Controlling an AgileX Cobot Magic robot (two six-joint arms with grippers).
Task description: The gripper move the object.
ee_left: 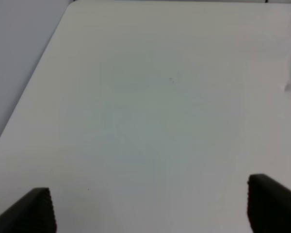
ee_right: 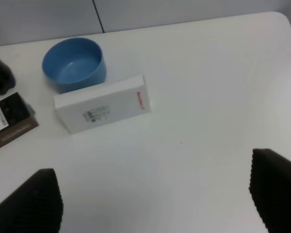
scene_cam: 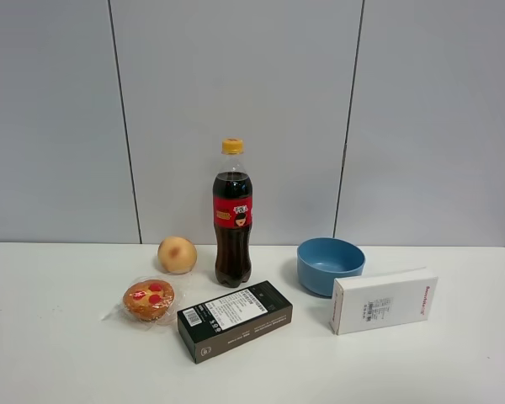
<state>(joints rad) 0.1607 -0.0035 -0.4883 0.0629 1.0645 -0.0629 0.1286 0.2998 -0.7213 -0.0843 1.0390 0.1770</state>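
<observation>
Round yellow-orange peach (scene_cam: 177, 254) with reddish blush, resting on the white table, untouched, at rear left.

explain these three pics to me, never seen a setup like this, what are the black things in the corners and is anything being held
This is a robot with two arms, each ending in a two-fingered gripper. One picture comes from a camera mounted high, facing the white table. The other two come from cameras on the arms' wrists, looking past the fingers.

The black shapes are those fingers: the left gripper over bare table, the right gripper near the white box and blue bowl. Both stand wide open and hold nothing.

On the table: a round yellow-orange fruit, a wrapped muffin, a cola bottle, a black box, plus the bowl and white box. No arm shows in the high view.
</observation>
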